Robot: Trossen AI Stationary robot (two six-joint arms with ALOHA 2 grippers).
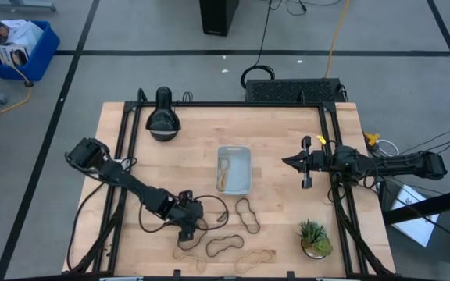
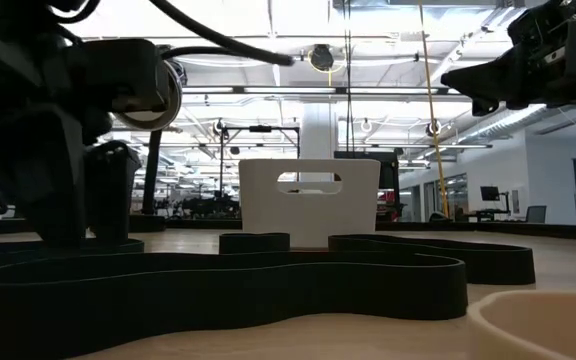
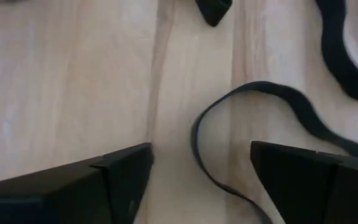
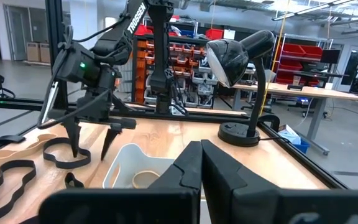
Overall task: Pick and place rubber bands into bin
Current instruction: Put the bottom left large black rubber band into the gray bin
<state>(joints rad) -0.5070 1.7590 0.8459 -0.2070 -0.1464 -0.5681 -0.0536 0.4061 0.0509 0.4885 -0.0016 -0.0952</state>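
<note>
My left gripper (image 1: 187, 228) is open, low over the table near its front, fingers pointing down. Its fingers (image 3: 126, 177) stand on either side of the looped end of a black rubber band (image 3: 194, 134) without touching it. That band (image 1: 213, 211) lies flat on the wood. More bands lie nearby: black ones (image 1: 247, 215) (image 1: 223, 246) and tan ones (image 1: 255, 257) (image 1: 186, 254). The pale bin (image 1: 233, 169) stands mid-table with a tan band (image 1: 223, 173) in it. My right gripper (image 1: 295, 161) is shut and empty, hovering right of the bin.
A black desk lamp (image 1: 163, 117) stands at the far left of the table. A small potted plant (image 1: 315, 238) stands at the front right. A black frame rail (image 1: 233, 104) runs along the table's far edge and down both sides.
</note>
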